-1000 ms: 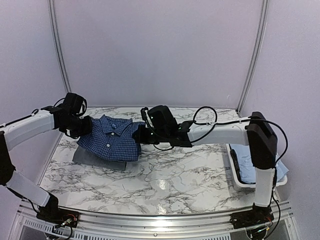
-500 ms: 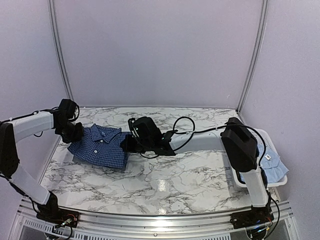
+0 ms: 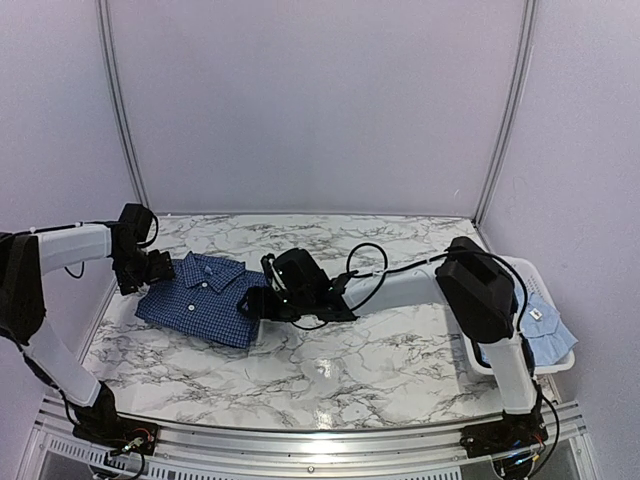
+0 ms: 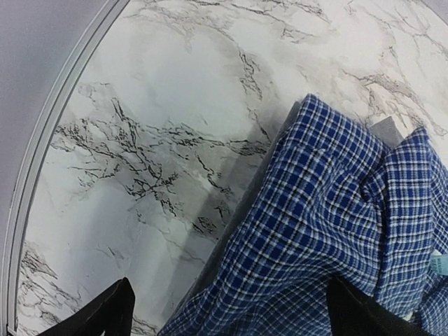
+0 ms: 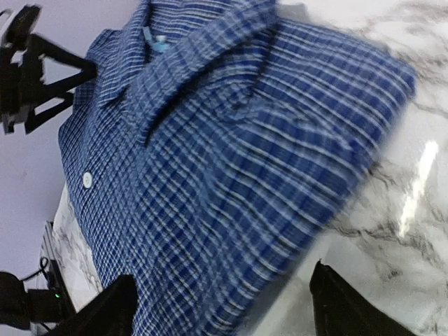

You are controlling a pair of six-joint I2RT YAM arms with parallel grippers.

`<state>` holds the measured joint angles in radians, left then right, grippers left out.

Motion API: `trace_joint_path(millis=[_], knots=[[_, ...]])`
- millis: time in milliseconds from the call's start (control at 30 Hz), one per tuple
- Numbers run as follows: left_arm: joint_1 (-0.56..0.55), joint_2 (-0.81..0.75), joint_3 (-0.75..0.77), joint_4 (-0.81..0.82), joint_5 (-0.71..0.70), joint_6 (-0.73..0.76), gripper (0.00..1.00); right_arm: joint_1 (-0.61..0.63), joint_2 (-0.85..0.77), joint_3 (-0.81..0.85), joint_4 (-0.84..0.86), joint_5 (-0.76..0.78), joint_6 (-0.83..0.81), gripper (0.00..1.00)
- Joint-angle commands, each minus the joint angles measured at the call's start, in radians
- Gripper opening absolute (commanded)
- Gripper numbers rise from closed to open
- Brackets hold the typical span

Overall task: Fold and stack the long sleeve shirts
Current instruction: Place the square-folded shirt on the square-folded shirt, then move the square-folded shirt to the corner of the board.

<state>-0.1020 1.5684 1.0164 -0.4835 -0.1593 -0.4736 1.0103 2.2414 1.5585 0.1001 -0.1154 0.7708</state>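
The dark blue checked shirt (image 3: 195, 298) lies folded, collar up, at the table's left side on top of the grey shirt (image 4: 387, 130), of which only thin edges show. My left gripper (image 3: 152, 272) stands open at the shirt's left edge, its fingers (image 4: 115, 311) spread wide over the checked cloth (image 4: 315, 231). At the shirt's right edge my right gripper (image 3: 253, 303) is open too, the checked shirt (image 5: 231, 147) lying loose between its fingers (image 5: 336, 304). The light blue shirt (image 3: 550, 330) rests in the basket on the right.
A white basket (image 3: 470, 345) stands at the table's right edge beside the right arm's base. The left table rim (image 4: 42, 175) runs close to the left gripper. Bare marble (image 3: 340, 370) stretches in front of the shirts.
Both arms carried the checked shirt left and down onto the grey one. Both grippers, shut on it before, have opened and let it go.
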Motion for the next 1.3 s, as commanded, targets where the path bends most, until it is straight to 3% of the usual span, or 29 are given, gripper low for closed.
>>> trace_joint_path(millis=[0,67,367,767,933,1267], knots=[[-0.006,-0.084,0.015,0.014,0.020,-0.007,0.99,-0.036,-0.131,-0.068,-0.016,0.013,-0.060,0.92],[-0.026,-0.118,0.020,0.010,0.041,-0.012,0.99,-0.053,-0.173,-0.102,-0.038,0.026,-0.082,0.99],[-0.266,-0.193,0.053,0.013,0.082,-0.127,0.99,-0.121,-0.367,-0.278,-0.070,0.089,-0.154,0.98],[-0.659,0.039,0.182,0.111,0.092,-0.287,0.99,-0.191,-0.552,-0.436,-0.141,0.199,-0.190,0.99],[-0.696,0.174,0.263,0.132,0.121,-0.313,0.99,-0.217,-0.612,-0.509,-0.126,0.216,-0.179,0.99],[-0.659,0.390,0.360,0.153,0.194,-0.287,0.99,-0.235,-0.687,-0.586,-0.128,0.250,-0.180,0.98]])
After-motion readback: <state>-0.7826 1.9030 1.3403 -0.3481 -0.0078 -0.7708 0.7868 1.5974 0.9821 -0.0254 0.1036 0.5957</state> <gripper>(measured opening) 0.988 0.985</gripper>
